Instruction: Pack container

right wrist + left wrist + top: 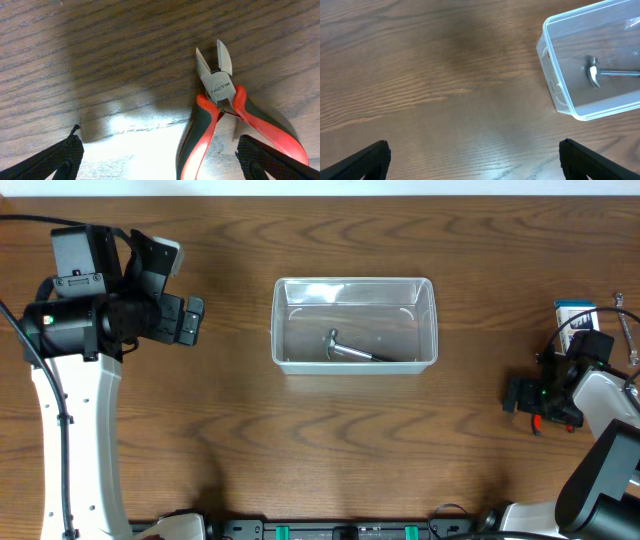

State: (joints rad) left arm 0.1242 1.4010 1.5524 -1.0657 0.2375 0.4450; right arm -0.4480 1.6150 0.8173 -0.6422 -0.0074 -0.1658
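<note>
Down at the table with right gripper (pixel 160 161) spread wide by the red-handled cutters (pixel 220 95) at the right edge, well apart from the container (pixel 355 366) lying leftward at centre, long axis left-to-right.

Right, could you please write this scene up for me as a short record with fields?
container: clear, upright, centre of table
contents: one hammer, lying flat
left jaws: open, over bare table beside the container
right jaws: open, down by red-handled cutters lying on the table
also: blue-and-white box by the right arm
</note>
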